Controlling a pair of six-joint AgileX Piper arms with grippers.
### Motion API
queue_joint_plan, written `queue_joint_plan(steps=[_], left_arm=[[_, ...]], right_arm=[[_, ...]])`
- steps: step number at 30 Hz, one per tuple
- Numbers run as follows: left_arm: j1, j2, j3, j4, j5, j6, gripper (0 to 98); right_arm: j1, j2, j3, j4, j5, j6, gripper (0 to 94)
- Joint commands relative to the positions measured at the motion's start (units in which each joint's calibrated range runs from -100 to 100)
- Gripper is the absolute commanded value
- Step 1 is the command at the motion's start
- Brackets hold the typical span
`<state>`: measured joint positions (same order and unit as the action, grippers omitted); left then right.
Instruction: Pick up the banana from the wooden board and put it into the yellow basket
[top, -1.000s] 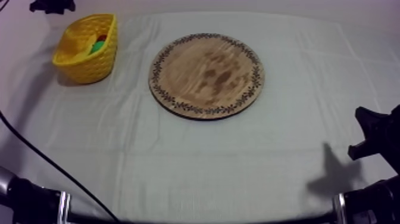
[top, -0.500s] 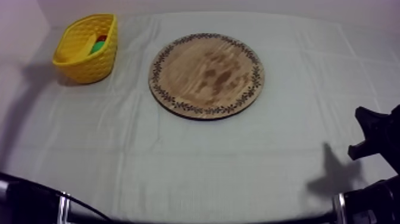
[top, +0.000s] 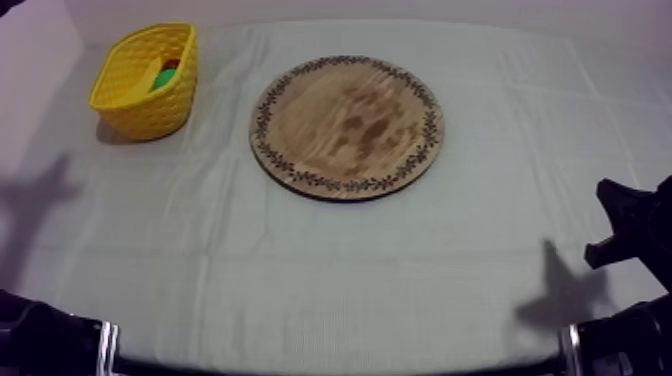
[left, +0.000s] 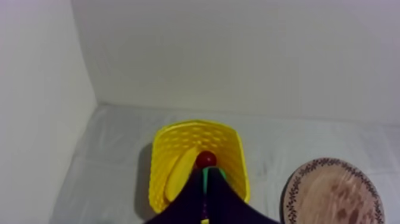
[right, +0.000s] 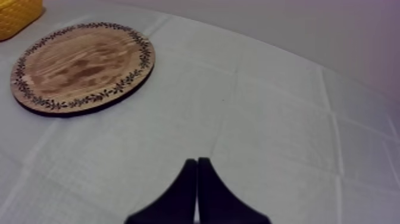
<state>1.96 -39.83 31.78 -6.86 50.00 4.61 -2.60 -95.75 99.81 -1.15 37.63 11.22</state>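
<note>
Wooden board (top: 347, 125): a round board with a patterned rim, laid flat on the cloth at mid-table; every place below is given from it.
Cloth (top: 300, 270): grey-white and creased, spread under the board on all sides.
Yellow basket (top: 140, 110): set to the board's left and a little farther back, apart from its rim.
Banana (left: 180, 173): laid inside the basket, along the wall away from the board.
Small red fruit (left: 206, 159): seen in the basket beside the banana, on the board's side of it.
Green piece (top: 160, 78): also in the basket, next to the red fruit; its kind cannot be told.
Left gripper (left: 204, 182): fingers pressed together into a narrow wedge, nothing held, pointed at the basket from above, left of the board.
Right gripper (right: 197, 162): fingers pressed together, nothing held, kept over bare cloth well apart from the board, to its right and nearer the camera.
</note>
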Motion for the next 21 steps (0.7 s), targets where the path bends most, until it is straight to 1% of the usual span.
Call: queue_joint_plan(steps=[1,7,11,16,21], left_arm=[[-0.06,-10.23,8.23,-0.04,-0.88,0.09,0.0],[-0.15,-23.47,21.71,0.31,-4.26,-0.24,0.0],[-0.43,-33.84,32.33,1.02,-6.77,-2.03,0.0],[-0.53,-46.22,44.85,1.55,-7.28,-4.21,0.0],[-0.32,-54.87,54.31,1.29,-7.10,-4.56,0.0]], right_arm=[[0.00,0.00,-0.03,0.00,0.04,-0.01,0.3],[0.00,0.00,-0.03,0.00,0.04,-0.01,0.3],[0.00,0.00,-0.03,0.00,0.04,-0.01,0.3],[0.00,0.00,-0.03,0.00,0.04,-0.01,0.3],[0.00,0.00,-0.03,0.00,0.04,-0.01,0.3]])
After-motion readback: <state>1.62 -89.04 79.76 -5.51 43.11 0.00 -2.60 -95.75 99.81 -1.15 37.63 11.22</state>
